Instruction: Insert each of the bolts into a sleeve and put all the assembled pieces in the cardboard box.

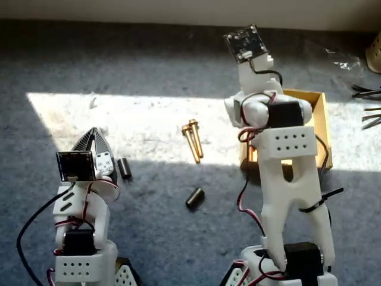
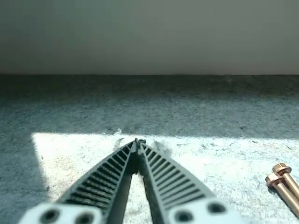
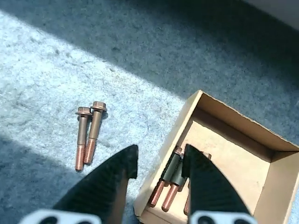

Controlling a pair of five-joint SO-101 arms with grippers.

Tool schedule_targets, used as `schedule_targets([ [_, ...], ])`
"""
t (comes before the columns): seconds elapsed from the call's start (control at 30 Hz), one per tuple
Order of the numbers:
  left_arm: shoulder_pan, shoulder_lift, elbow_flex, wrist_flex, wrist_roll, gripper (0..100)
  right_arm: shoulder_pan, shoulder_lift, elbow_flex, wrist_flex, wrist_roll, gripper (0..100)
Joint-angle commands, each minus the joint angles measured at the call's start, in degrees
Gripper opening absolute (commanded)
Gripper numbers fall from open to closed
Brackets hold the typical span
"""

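- My right gripper [image 3: 161,151], jaws apart, hangs over the edge of the open brown cardboard box [image 3: 233,114]; sleeved bolts [image 3: 170,176] lie inside.
- Two bare copper-coloured bolts [image 3: 91,133] lie touching beside the box: I'd pinch only one, mid-shank.
- My left gripper [image 2: 138,142], pressed together, sits far from the box.

Left pincer [image 2: 137,145] pressed together, right pincer [image 3: 160,153] spread apart, pointing down.

Grey-blue carpet-like surface [image 1: 161,238], fuzzy texture. Bright sunlit patch [image 1: 149,125] across the middle w/ hard edges, shadow on near and far sides. Pale plain wall [image 2: 149,32] along the far edge. Dark cables [image 1: 369,110] lie at the far corner.
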Motion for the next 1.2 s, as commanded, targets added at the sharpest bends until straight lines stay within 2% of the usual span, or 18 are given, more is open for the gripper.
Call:
schedule_targets([
  [0.0,-0.66,-0.13,1.19,-1.05,-0.18,1,-2.33,-3.65,-1.63,0.92,-3.6,13.9],
  [0.2,-0.57,-0.13,1.19,-1.05,-0.26,1,-5.49,-8.75,-1.54,3.3,-6.51,13.9],
  [0.53,-0.57,-0.13,1.19,-0.97,-0.26,1,-14.9,-11.65,-1.54,17.98,-7.12,13.9],
  [0.8,-0.57,-0.13,1.19,-0.97,-0.35,1,-14.9,-11.3,-0.66,24.04,-27.87,13.9],
  [0.97,-0.57,-0.13,1.19,-0.97,-0.35,1,-14.9,-11.3,7.52,21.05,-35.08,13.9],
  [1.17,-0.57,-0.13,1.19,-0.97,-0.35,1,-14.81,-11.82,19.74,9.27,-35.52,13.9],
])
